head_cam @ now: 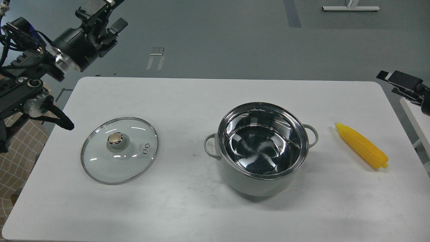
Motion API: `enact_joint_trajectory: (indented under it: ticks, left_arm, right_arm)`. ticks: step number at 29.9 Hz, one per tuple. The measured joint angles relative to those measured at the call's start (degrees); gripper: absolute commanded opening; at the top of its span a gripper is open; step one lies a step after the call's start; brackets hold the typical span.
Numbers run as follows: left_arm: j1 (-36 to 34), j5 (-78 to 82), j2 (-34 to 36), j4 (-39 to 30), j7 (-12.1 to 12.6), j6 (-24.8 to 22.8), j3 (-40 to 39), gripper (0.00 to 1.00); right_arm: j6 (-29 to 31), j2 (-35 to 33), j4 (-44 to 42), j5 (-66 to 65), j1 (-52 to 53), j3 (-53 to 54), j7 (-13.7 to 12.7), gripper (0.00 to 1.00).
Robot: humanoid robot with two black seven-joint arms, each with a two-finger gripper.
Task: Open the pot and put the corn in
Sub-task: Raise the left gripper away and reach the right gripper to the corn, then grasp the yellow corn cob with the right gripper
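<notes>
The pale grey-green pot [250, 183] stands open in the middle of the white table, and its shiny steel inside is empty. The yellow corn [362, 150] lies on the table to the right of the pot, pointed tip toward the far side. The glass lid [134, 161] with a brass knob lies flat on the table to the left. My left gripper [105, 14] is raised high beyond the table's far left corner, open and empty. Only a dark part of my right gripper [401, 81] shows at the right edge, far above the corn.
The white table [188, 101] has rounded corners, with grey floor beyond it. A checked cloth [13, 158] hangs off the left edge. My left arm's links [30, 97] hang over the table's left corner. A white surface [416, 117] shows at the right edge.
</notes>
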Motion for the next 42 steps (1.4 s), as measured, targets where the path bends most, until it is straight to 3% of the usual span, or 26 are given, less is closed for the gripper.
enact_joint_trajectory:
  ticks: [3,9,19,23,26,27,31,33,36,42]
  left_arm:
    - [0.0,-2.3,-1.4,-0.1,0.0,-2.6,-0.7,0.93]
    - [0.4,-2.7,-2.3,-1.0,0.0,-3.4,-0.8,0.94]
    - [0.7,-2.7,-2.9,-2.6,0.0,-3.4,-1.0,0.95]
    - [0.7,-2.8,-3.3,-2.6,0.0,-3.4,-1.0,0.95]
    - [0.7,-2.8,-3.3,-2.6,0.0,-3.5,-1.0,0.95]
    - [0.7,-2.8,-3.3,-2.6,0.0,-3.5,-1.0,0.95]
    - [0.7,-2.8,-3.3,-2.7,0.0,-3.5,-1.0,0.95]
    - [0.8,-2.8,-3.2,-3.0,0.0,-3.5,-1.0,0.95]
    - [0.8,-2.8,-3.2,-3.8,0.0,-3.5,-1.1,0.95]
    - [0.8,-2.8,-3.1,-4.1,0.0,-3.5,-1.1,0.95]
  right_arm:
    - [-0.6,-0.9,1.2,-11.5,0.0,-3.3,0.0,1.00]
    - [-5.8,-0.5,0.7,-27.2,-0.2,-10.8,0.0,1.00]
    - [-8.6,4.3,-1.6,-35.0,-0.2,-15.0,0.0,1.00]
    - [-9.4,6.4,-3.5,-37.5,-0.5,-15.6,0.0,0.95]
    - [-10.3,7.6,-4.7,-38.0,-0.8,-15.9,0.0,0.86]
    - [-10.6,7.9,-5.1,-38.0,-0.9,-15.9,0.0,0.76]
    - [-11.6,8.9,-5.7,-38.1,-1.1,-16.1,0.0,0.59]
    - [-11.7,9.2,-5.8,-38.2,-1.2,-16.1,0.0,0.43]
    - [-11.9,9.7,-5.8,-38.2,-1.3,-16.8,0.0,0.28]
    - [-12.1,9.8,-5.4,-38.1,-0.6,-18.1,0.0,0.19]
